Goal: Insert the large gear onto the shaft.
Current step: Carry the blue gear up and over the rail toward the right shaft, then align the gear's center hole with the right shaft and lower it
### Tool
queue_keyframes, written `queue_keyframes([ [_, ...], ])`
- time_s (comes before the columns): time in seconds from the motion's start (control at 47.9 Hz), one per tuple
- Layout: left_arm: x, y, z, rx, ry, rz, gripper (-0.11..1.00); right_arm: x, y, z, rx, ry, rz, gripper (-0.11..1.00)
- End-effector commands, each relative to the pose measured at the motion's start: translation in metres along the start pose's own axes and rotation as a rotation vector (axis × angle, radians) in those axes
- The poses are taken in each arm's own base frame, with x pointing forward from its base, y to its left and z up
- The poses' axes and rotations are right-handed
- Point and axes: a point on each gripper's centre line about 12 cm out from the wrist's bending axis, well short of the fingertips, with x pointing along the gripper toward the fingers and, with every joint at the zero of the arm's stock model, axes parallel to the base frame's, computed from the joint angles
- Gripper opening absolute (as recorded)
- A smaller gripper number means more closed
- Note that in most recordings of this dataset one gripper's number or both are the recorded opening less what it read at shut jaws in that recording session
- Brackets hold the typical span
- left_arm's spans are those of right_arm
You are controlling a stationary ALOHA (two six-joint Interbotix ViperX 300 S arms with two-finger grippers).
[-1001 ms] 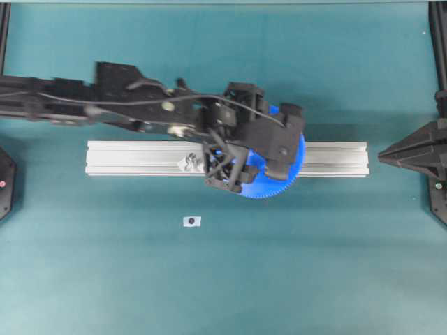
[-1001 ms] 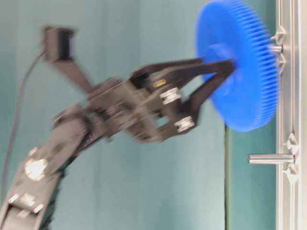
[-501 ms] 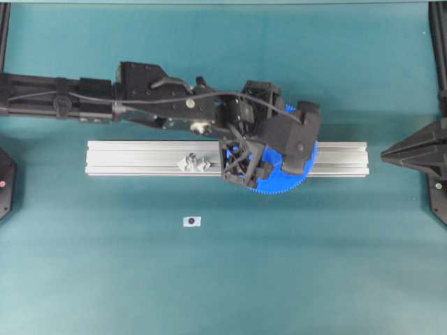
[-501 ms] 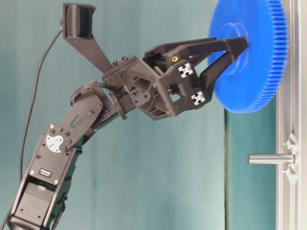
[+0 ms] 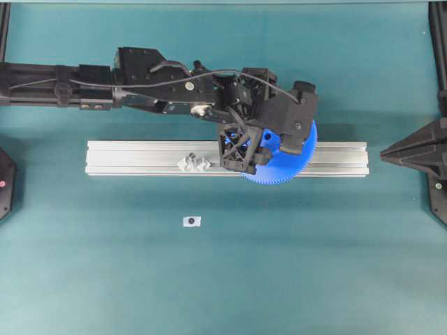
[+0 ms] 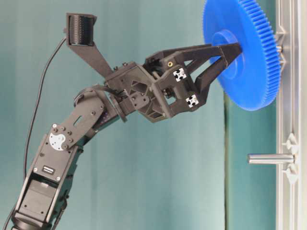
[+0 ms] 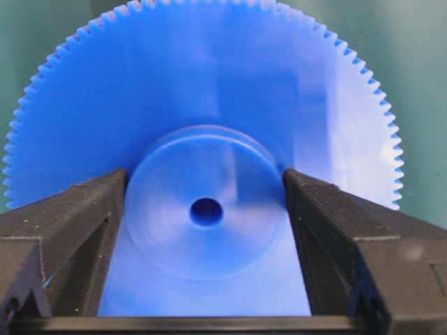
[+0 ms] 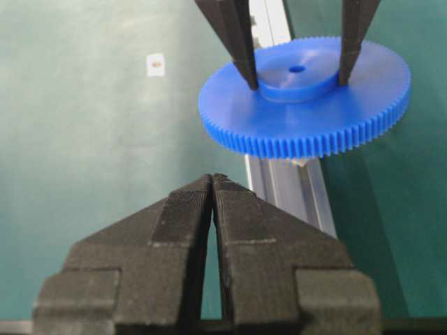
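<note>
- the large gear [image 6: 242, 52] is up in the air over the aluminium rail [image 5: 140, 159], toward its right half, face roughly parallel to it
- left gripper [image 6: 229, 55] pinches the gear's raised hub [image 7: 204, 199], one finger each side, centre hole visible
- a silvery pin tip shows right behind the gear in the table-level view. I can't tell if it's in the hole
- a second pin [image 6: 271, 158] sits further along the rail
- so we're at the lining-up step, I'd say. Next: centre the hole and push straight down
- right gripper [image 8: 211, 183] is parked off the rail's right end, fingers together, empty
</note>
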Motion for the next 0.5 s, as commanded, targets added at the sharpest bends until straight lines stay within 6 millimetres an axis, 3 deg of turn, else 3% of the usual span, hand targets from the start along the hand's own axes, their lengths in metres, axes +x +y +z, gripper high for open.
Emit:
queue_keyframes([
  [0.0, -0.009, 0.011, 0.005, -0.010, -0.021, 0.021, 0.77, 0.000, 0.000, 0.004, 0.010, -0.013, -0.001, 0.12],
  [0.313, -0.007, -0.008, 0.024, 0.015, -0.050, 0.002, 0.77, 0.000, -0.001, 0.004, 0.014, -0.012, -0.008, 0.12],
  [0.48, -0.002, -0.014, 0.022, 0.016, -0.040, -0.009, 0.77, 0.001, -0.002, 0.003, 0.015, -0.015, -0.011, 0.12],
])
